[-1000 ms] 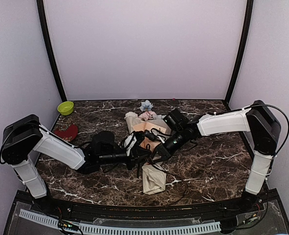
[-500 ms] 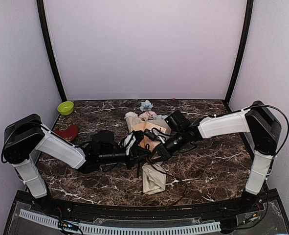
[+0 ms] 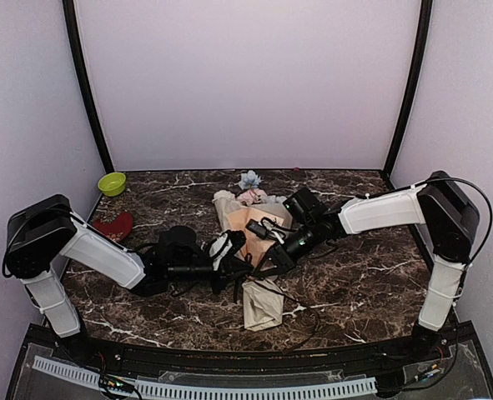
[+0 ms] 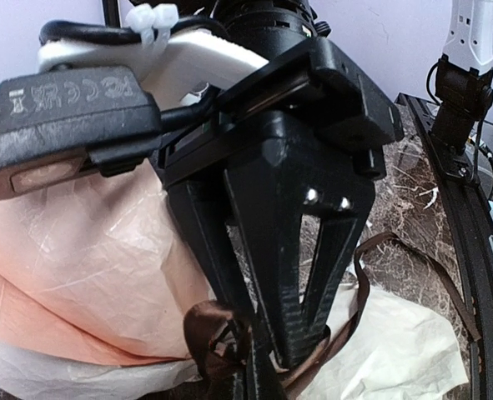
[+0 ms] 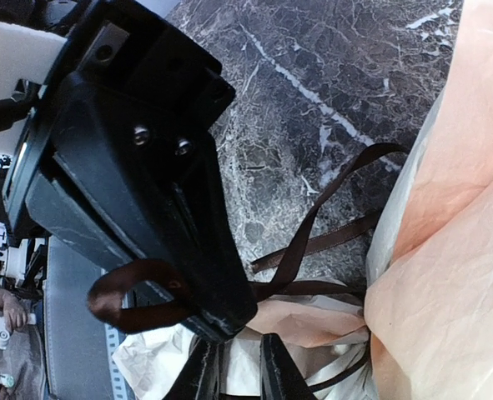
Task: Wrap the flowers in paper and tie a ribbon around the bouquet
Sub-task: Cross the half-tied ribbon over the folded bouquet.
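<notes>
Notably, bouquet [image 3: 250, 225] lay mid-frame, left gripper [image 4: 278, 360] closed beside bunched ribbon [image 4: 217, 333], right gripper [image 3: 269, 257] slightly open with a ribbon loop hooked over it; that snag could pull the tie loose.

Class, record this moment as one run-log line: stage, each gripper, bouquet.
stage: tying ribbon | left gripper: shut on ribbon | right gripper: at ribbon loop, jaws slightly open | bouquet: wrapped, lying on table

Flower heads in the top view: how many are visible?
2: a blue head farthest back and a pink head just nearer, at the paper's wide end. More may be hidden inside.
</notes>
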Action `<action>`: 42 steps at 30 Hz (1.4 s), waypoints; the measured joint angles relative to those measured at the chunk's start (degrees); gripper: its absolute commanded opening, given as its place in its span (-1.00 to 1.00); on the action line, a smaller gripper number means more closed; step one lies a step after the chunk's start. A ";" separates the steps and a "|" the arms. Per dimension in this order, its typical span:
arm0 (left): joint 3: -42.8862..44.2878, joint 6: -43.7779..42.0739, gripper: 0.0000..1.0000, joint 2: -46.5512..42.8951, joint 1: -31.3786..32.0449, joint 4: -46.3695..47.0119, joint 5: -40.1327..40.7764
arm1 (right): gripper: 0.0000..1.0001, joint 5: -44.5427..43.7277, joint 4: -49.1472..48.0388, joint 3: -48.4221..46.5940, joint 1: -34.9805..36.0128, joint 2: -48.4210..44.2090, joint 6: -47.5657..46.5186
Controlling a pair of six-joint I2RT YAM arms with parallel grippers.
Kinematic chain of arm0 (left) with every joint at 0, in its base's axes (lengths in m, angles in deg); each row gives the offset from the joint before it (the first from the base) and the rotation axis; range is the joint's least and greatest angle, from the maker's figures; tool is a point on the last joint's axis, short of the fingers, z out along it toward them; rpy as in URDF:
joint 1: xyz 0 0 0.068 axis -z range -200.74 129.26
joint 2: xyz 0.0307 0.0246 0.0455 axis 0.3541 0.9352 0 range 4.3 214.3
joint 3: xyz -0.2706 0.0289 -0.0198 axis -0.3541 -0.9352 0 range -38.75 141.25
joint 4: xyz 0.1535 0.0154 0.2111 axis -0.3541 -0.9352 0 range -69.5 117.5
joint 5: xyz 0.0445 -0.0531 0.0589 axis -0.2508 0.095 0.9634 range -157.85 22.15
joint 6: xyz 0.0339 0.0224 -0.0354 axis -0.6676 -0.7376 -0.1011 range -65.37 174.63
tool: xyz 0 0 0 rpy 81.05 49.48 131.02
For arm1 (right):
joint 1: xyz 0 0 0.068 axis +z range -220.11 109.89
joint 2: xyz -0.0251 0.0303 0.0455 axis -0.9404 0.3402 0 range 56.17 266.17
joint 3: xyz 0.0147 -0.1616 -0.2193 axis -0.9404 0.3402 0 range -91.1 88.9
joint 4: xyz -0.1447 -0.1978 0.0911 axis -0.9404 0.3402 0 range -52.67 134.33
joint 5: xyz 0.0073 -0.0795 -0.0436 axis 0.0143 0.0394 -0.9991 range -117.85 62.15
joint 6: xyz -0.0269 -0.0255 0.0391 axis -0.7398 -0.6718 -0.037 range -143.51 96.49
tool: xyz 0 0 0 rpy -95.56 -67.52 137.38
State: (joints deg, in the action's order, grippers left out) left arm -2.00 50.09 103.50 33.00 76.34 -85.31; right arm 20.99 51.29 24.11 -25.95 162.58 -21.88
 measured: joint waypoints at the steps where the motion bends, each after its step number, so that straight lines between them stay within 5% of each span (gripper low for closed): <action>1: -0.22 -0.20 -1.00 0.00 0.00 -0.07 0.13 | -0.62 0.44 0.07 0.00 0.00 0.07 -0.20; 30: -0.90 -0.37 -1.00 0.00 0.00 1.79 0.17 | -0.61 -6.67 7.50 -4.35 -0.48 0.74 -3.13; 42: -0.28 -0.37 -1.00 0.00 0.00 1.64 0.09 | -0.54 -0.28 9.90 -4.74 -0.46 1.73 -7.13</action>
State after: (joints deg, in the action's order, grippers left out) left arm -2.28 49.72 103.50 33.00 77.98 -85.22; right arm 20.70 61.19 19.36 -26.41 164.31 -29.01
